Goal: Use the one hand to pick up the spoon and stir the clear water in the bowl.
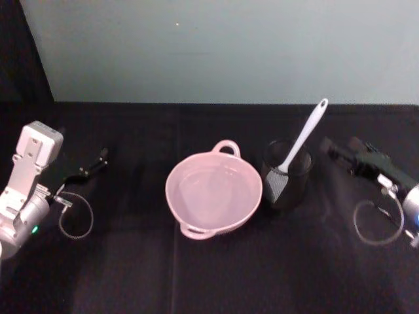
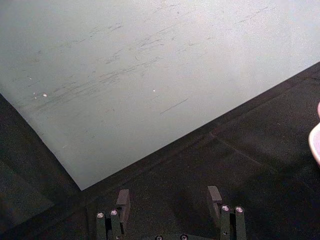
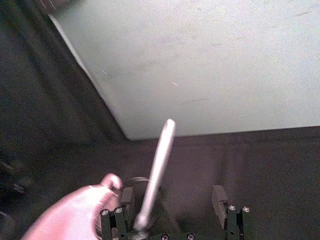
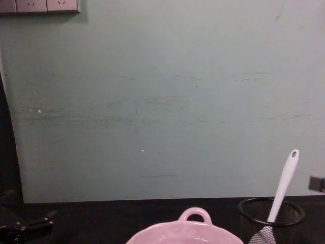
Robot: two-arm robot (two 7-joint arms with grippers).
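Two grippers flank a black table (image 1: 216, 275), both with jaws apart and holding nothing. The right gripper (image 1: 335, 152) hovers just right of a black mesh cup (image 1: 286, 175), its fingers pointing left and far toward it. The spoon (image 1: 298, 149) stands in that cup, blade down and handle leaning up to the right and far side. In the right wrist view the spoon (image 3: 156, 175) rises ahead of the open jaws, closer to one finger (image 3: 126, 199) than to the other, and is not yet between them. The bowl (image 1: 214, 193) sits at the table's middle, just left of the cup, its loop handle on the far rim; clear water (image 1: 211, 190) lies in it, barely visible. The left gripper (image 1: 99, 157) rests well left of the bowl, parked near the table's left edge.
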